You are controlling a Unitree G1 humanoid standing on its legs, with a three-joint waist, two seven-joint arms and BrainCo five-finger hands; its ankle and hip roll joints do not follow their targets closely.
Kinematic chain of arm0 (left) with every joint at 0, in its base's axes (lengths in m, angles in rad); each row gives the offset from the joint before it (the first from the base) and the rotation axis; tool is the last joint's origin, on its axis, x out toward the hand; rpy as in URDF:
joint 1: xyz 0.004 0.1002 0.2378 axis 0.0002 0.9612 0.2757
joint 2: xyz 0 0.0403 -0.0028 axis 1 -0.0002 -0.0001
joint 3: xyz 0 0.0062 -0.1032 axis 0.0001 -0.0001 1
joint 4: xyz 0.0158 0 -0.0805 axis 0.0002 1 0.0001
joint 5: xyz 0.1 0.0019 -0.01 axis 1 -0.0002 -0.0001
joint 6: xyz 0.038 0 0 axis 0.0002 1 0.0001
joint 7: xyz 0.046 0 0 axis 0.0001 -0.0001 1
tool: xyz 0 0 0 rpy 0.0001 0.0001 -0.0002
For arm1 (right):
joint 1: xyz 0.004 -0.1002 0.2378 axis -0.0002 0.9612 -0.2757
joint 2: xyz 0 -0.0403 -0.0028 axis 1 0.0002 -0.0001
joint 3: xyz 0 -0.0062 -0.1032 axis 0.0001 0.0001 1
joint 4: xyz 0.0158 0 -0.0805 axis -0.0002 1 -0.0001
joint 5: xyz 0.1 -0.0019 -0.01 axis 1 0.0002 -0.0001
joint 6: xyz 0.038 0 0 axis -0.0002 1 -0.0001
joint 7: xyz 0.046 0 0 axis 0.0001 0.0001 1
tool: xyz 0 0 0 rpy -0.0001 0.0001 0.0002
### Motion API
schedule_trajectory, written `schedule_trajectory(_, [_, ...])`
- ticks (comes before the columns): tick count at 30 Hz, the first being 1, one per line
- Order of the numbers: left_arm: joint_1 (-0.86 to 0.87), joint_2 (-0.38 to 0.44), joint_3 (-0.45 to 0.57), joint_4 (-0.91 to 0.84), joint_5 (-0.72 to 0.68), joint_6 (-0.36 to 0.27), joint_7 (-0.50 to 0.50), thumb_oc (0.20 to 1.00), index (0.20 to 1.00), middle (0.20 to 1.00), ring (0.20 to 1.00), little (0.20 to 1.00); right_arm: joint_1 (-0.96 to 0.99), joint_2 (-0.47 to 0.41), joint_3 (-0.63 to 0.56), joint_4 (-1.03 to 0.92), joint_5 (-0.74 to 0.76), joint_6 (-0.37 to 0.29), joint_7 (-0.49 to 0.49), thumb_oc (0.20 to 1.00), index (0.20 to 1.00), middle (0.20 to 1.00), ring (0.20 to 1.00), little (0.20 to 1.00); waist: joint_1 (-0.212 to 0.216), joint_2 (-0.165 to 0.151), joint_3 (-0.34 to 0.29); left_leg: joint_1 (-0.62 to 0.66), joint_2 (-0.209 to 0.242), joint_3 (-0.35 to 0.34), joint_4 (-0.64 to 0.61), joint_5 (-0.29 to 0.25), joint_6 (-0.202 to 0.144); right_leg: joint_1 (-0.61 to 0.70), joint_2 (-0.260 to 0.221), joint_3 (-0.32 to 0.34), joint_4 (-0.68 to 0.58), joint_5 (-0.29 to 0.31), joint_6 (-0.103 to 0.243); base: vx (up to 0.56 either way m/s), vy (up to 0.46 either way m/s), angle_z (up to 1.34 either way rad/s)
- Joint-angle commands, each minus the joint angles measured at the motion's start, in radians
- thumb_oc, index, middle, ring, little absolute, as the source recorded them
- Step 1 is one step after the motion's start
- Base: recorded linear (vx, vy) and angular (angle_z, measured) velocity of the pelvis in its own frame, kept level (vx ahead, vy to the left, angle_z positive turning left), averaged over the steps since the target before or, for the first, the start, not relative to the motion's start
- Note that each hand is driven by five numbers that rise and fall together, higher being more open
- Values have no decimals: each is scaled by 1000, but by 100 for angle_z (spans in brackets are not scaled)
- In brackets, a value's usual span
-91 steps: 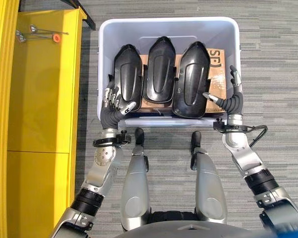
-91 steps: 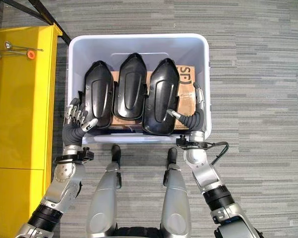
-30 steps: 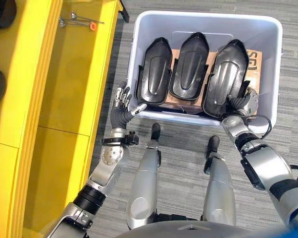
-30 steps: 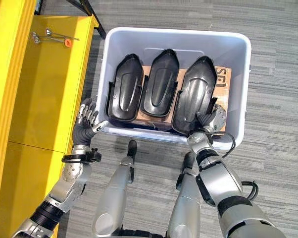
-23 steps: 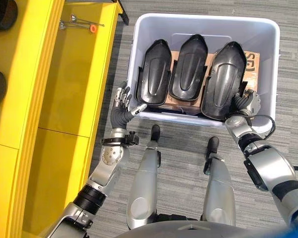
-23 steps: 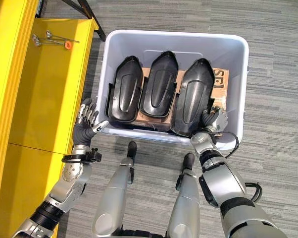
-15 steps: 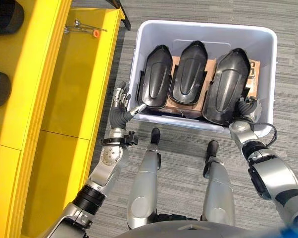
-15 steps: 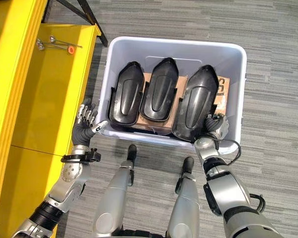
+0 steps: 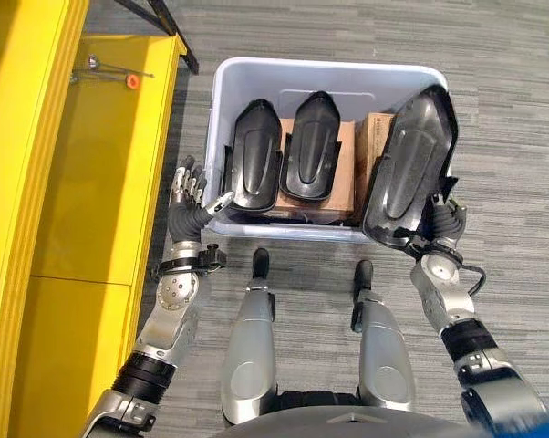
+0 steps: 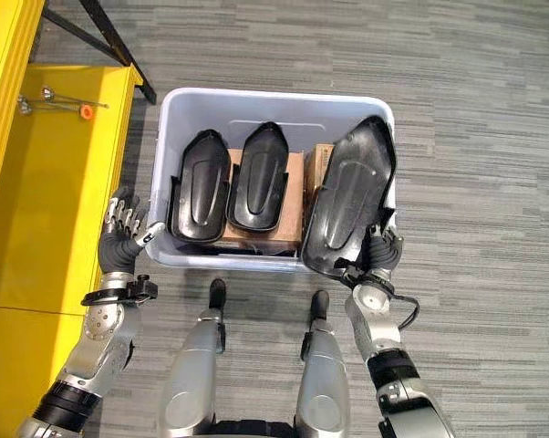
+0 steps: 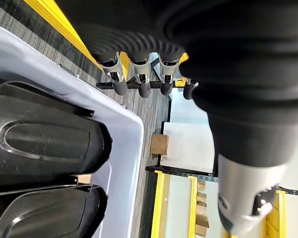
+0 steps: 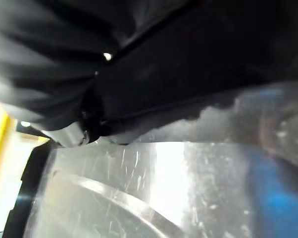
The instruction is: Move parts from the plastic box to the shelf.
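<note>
Right robot hand (image 10: 378, 251) grips black shell part (image 10: 349, 201) by its 6 o'clock end over plastic box (image 10: 375, 109); risk: long part levers loose, slips.

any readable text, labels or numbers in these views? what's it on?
No text can be read.
The cardboard in the box: no print shows.
The held part in the right hand: no marks visible.
The shelf: no marks visible.
</note>
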Motion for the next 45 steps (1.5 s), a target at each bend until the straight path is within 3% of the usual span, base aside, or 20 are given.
schedule_trajectory(1, [66,8,33,-92,-7,-24,-35,1000,1000,1000,1000,1000,38,-58,-40,-186,-39,-109,59,200,200,200,200,200,0,-28,-111,79,45,19,-18,-35,-24,16,-70,13,27,-11,50,83,-70,-11])
schedule_trajectory(7, [107,-11,73,-90,12,-11,-75,1000,1000,1000,1000,1000,143,-88,-52,-334,-76,-108,145,200,200,200,200,200,-12,-38,-207,177,77,30,-125,5,-31,101,-55,-4,-42,-4,57,81,-41,-6])
schedule_trajectory(13, [166,-29,114,-74,29,15,-110,1000,1000,1000,1000,1000,263,-101,-45,-445,15,-98,274,200,200,200,200,200,-24,-40,-310,267,98,47,-197,25,-30,165,-42,-7,-67,-11,62,73,-30,0])
schedule_trajectory(17, [214,-46,133,-60,32,29,-137,1000,1000,1000,1000,1000,300,-119,-37,-479,20,-72,333,200,200,200,200,200,-24,-36,-376,330,116,52,-196,9,-21,200,-27,0,-33,-59,56,58,-57,-14])
schedule_trajectory(20, [271,-66,153,-70,27,42,-153,1000,1000,1000,1000,1000,292,-149,-23,-501,32,-54,367,200,200,200,200,200,-11,-32,-393,387,150,56,-207,12,-24,219,6,7,27,-114,32,9,-112,-4])
schedule_trajectory(24, [319,-83,174,-83,8,50,-170,1000,1000,1000,1000,1000,240,-185,-4,-500,45,-54,380,200,200,200,200,200,27,-23,-385,373,200,28,-224,116,-54,214,71,-19,50,-150,-3,-124,-175,-6])
schedule_trajectory(27, [314,-89,172,-76,0,56,-177,1000,1000,1000,1000,1000,220,-203,-5,-489,44,-64,378,200,200,200,200,200,52,-7,-381,289,214,-12,-276,270,-93,200,100,-90,35,-156,-21,-219,-134,22])
schedule_trajectory(28, [306,-89,166,-73,1,56,-178,1000,1000,1000,1000,1000,227,-210,-10,-488,41,-67,376,200,200,200,200,200,53,-10,-370,260,206,15,-273,306,-88,210,90,-118,25,-154,-26,-249,-105,97])
schedule_trajectory(29, [289,-88,157,-62,5,54,-182,1000,1000,1000,1000,1000,241,-216,-19,-495,39,-67,377,200,200,200,200,200,45,-19,-361,224,195,61,-244,298,-66,216,75,-152,4,-138,-32,-177,-69,115])
schedule_trajectory(30, [289,-88,157,-62,5,54,-182,1000,1000,1000,1000,1000,241,-216,-19,-495,39,-67,377,200,200,200,200,200,44,-19,-362,223,195,61,-243,298,-66,216,76,-153,4,-137,-32,-334,-101,119])
schedule_trajectory(31, [268,-84,147,-61,16,49,-194,1000,1000,1000,1000,1000,316,-206,-33,-514,42,-64,387,200,200,200,200,200,24,-47,-347,238,189,142,-106,178,-29,220,28,-220,-15,-106,-39,-302,-47,174])
schedule_trajectory(32, [251,-83,142,-62,20,47,-194,1000,1000,1000,1000,1000,349,-194,-40,-520,51,-65,392,200,200,200,200,200,11,-51,-349,253,200,173,-59,132,-26,234,7,-260,-30,-94,-35,-302,-47,170])
schedule_trajectory(34, [235,-81,137,-63,26,48,-194,1000,1000,1000,1000,1000,377,-179,-45,-522,67,-63,393,200,200,200,200,200,2,-53,-351,268,203,190,-12,88,-20,240,-13,-291,-26,-90,-35,-112,119,137])
schedule_trajectory(35, [219,-75,128,-66,31,43,-187,1000,1000,1000,1000,1000,405,-158,-44,-521,89,-62,397,200,200,200,200,200,0,-52,-353,288,185,173,-9,30,-19,244,-39,-313,-18,-84,-27,-79,281,98])
schedule_trajectory(36, [207,-81,112,-63,38,47,-186,1000,1000,1000,1000,1000,422,-144,-53,-528,94,-55,401,200,200,200,200,200,-12,-44,-372,318,148,184,-91,-23,-3,250,-65,-338,-14,-57,-8,-7,324,101])
schedule_trajectory(38, [205,-80,109,-54,34,49,-188,1000,1000,1000,1000,1000,437,-135,-68,-538,101,-52,407,200,200,200,200,200,-14,-45,-383,309,121,169,-112,-46,0,263,-95,-351,-17,-44,12,52,336,108])
schedule_trajectory(39, [187,-61,121,-68,41,39,-172,1000,1000,1000,1000,1000,407,-129,-58,-532,101,-51,402,200,200,200,200,200,6,-61,-370,269,67,133,-48,-77,6,276,-148,-362,-25,-1,33,17,380,90])
schedule_trajectory(43, [203,-37,136,-75,61,37,-176,1000,1000,1000,1000,1000,402,-100,-60,-539,102,-45,406,200,200,200,200,200,31,-85,-376,222,-8,126,1,-135,34,315,-227,-400,-57,116,79,30,332,68])
schedule_trajectory(44, [200,-23,147,-71,81,37,-160,1000,1000,1000,1000,1000,382,-79,-60,-536,98,-48,392,200,200,200,200,200,48,-92,-387,209,-60,111,-5,-142,56,332,-255,-407,-72,161,89,47,318,70])
schedule_trajectory(45, [200,-22,147,-72,81,37,-160,1000,1000,1000,1000,1000,382,-78,-60,-536,98,-48,392,200,200,200,200,200,46,-94,-388,208,-63,109,-5,-142,57,333,-257,-409,-73,162,90,101,370,69])
